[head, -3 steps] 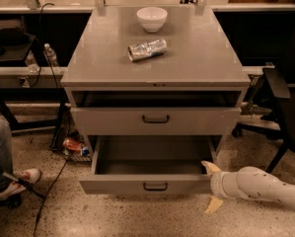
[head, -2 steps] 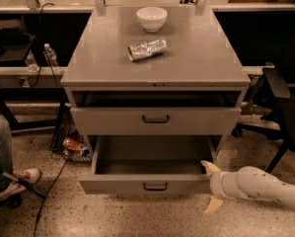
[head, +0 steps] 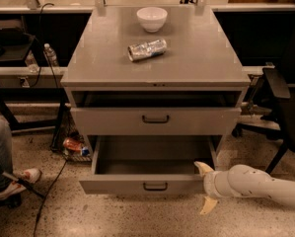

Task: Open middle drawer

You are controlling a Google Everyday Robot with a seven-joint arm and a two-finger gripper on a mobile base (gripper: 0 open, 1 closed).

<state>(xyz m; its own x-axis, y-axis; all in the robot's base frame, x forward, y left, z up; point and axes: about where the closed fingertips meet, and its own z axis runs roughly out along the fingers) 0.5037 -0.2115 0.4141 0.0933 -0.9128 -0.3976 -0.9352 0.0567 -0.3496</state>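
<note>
The grey cabinet (head: 196,58) has two drawers showing. The middle drawer (head: 117,184) is the lower one; it is pulled far out, showing its plain grey interior and a small dark bar handle (head: 155,185). The drawer above it (head: 107,121) is only slightly out. My gripper (head: 206,186) is at the right end of the middle drawer's front panel, on a white arm coming in from the right. It is open, with one fingertip (head: 203,167) at the panel's top edge and the other below it. It holds nothing.
A white bowl (head: 152,18) and a crushed can (head: 147,49) lie on the cabinet top. A person's leg and shoe (head: 9,179) are at the left with cables on the floor. A black chair (head: 285,102) stands at the right. Litter (head: 74,145) lies beside the cabinet's left foot.
My gripper has edged slightly left toward the drawer's right end. The drawers have not visibly moved.
</note>
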